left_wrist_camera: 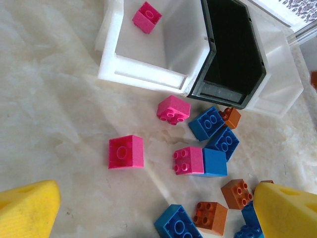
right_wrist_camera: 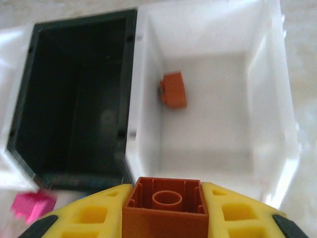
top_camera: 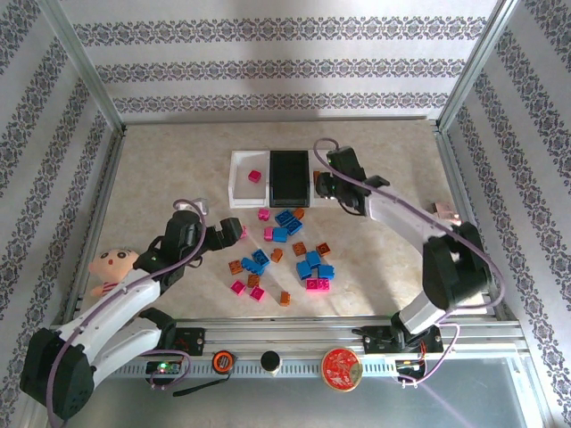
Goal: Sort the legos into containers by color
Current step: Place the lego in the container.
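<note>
My right gripper point(right_wrist_camera: 166, 198) is shut on an orange-brown lego point(right_wrist_camera: 166, 210), held hollow side up above the near wall of the right white container point(right_wrist_camera: 277, 99). One orange lego point(right_wrist_camera: 173, 90) lies inside that container. The black middle container point(top_camera: 289, 178) holds nothing. A magenta lego point(top_camera: 254, 176) sits in the left white container point(top_camera: 239, 192). Loose magenta, blue and orange legos point(top_camera: 285, 250) are scattered in front of the containers. My left gripper point(top_camera: 230, 234) hangs open just left of the pile, above a lone magenta lego point(left_wrist_camera: 126, 151) and nothing between its yellow fingers point(left_wrist_camera: 27, 208).
A doll point(top_camera: 111, 267) lies at the left beside my left arm. A pale pink lump point(top_camera: 443, 211) rests by the right rail. Metal frame rails border the table on both sides and along the near edge.
</note>
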### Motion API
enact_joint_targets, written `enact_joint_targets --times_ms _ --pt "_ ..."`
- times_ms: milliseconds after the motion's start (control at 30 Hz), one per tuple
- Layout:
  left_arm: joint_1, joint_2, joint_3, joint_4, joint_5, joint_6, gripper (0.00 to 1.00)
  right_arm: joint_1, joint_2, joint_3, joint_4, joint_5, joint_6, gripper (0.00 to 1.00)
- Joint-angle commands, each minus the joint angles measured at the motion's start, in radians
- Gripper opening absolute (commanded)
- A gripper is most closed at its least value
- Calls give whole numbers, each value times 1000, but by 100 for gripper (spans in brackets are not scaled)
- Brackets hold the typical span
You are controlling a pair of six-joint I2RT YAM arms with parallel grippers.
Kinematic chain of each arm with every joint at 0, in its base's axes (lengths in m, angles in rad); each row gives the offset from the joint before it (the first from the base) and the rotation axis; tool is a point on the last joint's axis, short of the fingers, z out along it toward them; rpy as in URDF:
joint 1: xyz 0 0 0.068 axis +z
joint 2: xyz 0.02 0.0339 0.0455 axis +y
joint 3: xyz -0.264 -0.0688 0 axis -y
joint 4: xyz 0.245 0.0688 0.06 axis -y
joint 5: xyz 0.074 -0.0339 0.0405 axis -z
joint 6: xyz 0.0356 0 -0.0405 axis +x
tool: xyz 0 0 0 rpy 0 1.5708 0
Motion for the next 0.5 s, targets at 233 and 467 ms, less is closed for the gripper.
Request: enact_joint_targets --times_ms 233,467 --pt "9 -113 -36 -133 -22 -16 100 -80 314 312 -80 54 -23 46" --pt "9 -127 -34 -168 -16 -16 100 -87 245 276 -46 25 5 57"
